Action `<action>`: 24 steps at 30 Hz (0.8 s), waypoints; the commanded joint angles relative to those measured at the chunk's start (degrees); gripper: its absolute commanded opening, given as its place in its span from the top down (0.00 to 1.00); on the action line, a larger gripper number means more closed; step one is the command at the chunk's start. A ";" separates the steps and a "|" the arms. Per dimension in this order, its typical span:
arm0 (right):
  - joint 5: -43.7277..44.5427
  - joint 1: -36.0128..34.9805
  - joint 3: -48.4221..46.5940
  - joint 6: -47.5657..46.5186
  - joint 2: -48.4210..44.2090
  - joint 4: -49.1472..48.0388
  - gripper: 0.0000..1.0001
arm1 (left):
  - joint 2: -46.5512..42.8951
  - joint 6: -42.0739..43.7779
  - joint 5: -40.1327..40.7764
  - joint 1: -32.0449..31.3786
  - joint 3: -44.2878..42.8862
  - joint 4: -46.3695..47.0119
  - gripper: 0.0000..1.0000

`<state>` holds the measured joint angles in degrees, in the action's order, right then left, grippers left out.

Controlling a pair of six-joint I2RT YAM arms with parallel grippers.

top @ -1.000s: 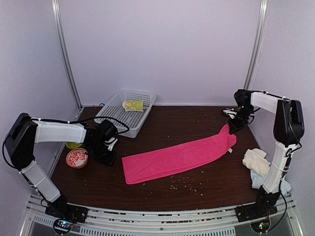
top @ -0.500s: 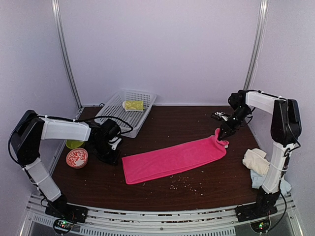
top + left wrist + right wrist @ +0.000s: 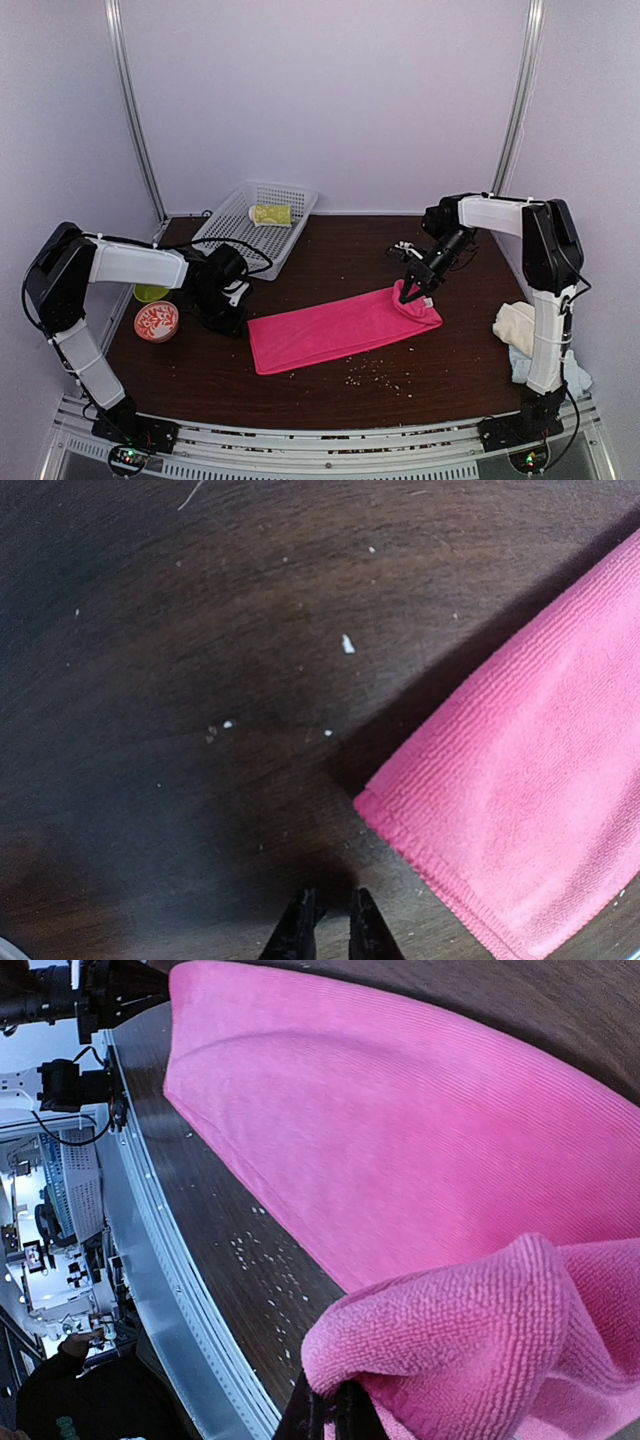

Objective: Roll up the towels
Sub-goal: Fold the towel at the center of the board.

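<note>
Dark wooden desk (image 3: 340, 250) inside a pale-walled enclosure, seen from above, with two arms reaching over it from the near edge.

Right hand (image 3: 410, 292) is pinching the right end of the hot-pink towel (image 3: 320, 330), its fingers clamped tight on a gathered fold of cloth. That end is lifting off the desk and doubling back over the flat part. In the right wrist view the hand (image 3: 330, 1412) is showing only its dark fingertips, which are biting into the bunched pink towel (image 3: 400, 1160) just above them.

Left hand (image 3: 224, 316) is hovering low over bare wood just beside the towel's left end. In the left wrist view this hand (image 3: 326, 925) is holding its fingers almost together, a narrow slit between them and nothing in it. The towel's corner (image 3: 540, 780) is lying near the tips but apart from them.

White slatted basket (image 3: 235, 225) is sitting tilted at the far left, carrying the lime-yellow towel (image 3: 271, 214).

Cream towel (image 3: 520, 328) is lying crumpled at the right edge, with the pale-blue towel (image 3: 518, 368) just beside it on the near side.

Round red-and-white dish (image 3: 156, 322) is resting at the left edge.
</note>
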<state>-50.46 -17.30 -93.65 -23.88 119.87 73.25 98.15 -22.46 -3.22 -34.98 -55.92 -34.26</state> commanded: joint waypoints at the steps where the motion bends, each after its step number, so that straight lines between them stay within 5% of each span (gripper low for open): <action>1: -6.13 -4.65 -1.00 4.10 -1.18 -3.19 1.00 | -0.10 -1.45 -0.71 -0.24 1.61 3.08 0.88; 8: -6.95 -10.41 -2.00 16.76 0.98 -16.40 1.00 | -0.24 -2.47 -2.80 -0.96 2.90 4.89 0.88; 24: -8.95 -20.76 -9.86 32.04 7.70 -28.33 1.00 | -2.10 -7.75 -7.08 -1.18 9.17 13.35 0.89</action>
<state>-57.19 -35.81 -99.79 2.96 125.47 49.63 95.68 -27.57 -8.64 -35.68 -49.93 -22.44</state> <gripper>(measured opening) 0.009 0.109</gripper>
